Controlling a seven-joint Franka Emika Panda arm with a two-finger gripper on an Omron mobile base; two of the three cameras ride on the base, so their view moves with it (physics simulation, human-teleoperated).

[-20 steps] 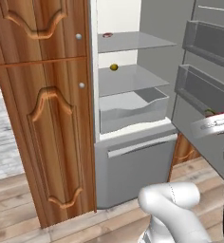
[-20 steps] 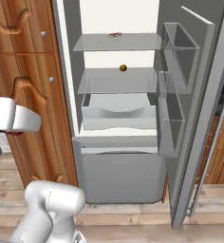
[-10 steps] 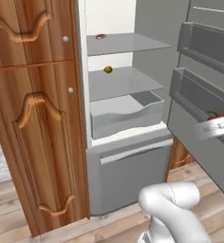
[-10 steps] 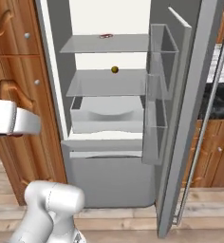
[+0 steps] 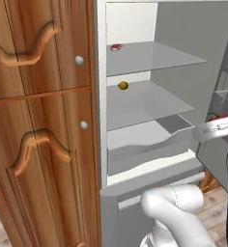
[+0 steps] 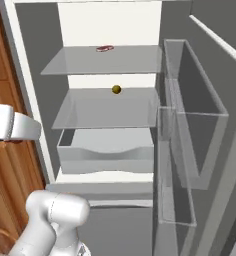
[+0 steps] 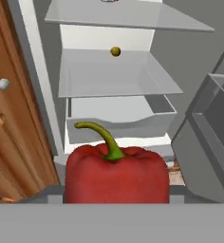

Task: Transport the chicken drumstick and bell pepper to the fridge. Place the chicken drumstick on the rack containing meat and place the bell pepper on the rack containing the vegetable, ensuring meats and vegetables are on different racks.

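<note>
The red bell pepper (image 7: 116, 173) with its green stem sits close up at the bottom of the hand view, and my gripper (image 5: 216, 128) is shut on it in front of the open fridge (image 6: 40, 65). A sliver of the pepper's red (image 5: 217, 117) shows at the hand. The meat (image 6: 105, 48) lies at the back of the top rack (image 6: 135, 62). The yellow-brown vegetable (image 6: 116, 89) rests on the shelf just below (image 6: 105, 112). The chicken drumstick is out of view.
A tall wooden cabinet (image 5: 38, 120) stands hard against the fridge's left side. The open door with its clear bins (image 6: 190, 105) stands on the right. Under the shelves are a clear drawer (image 6: 107, 150) and the lower freezer drawer (image 6: 120, 225).
The whole picture has shifted and the fridge looms larger: the base has driven closer to it. The gripper stays shut on the pepper.
</note>
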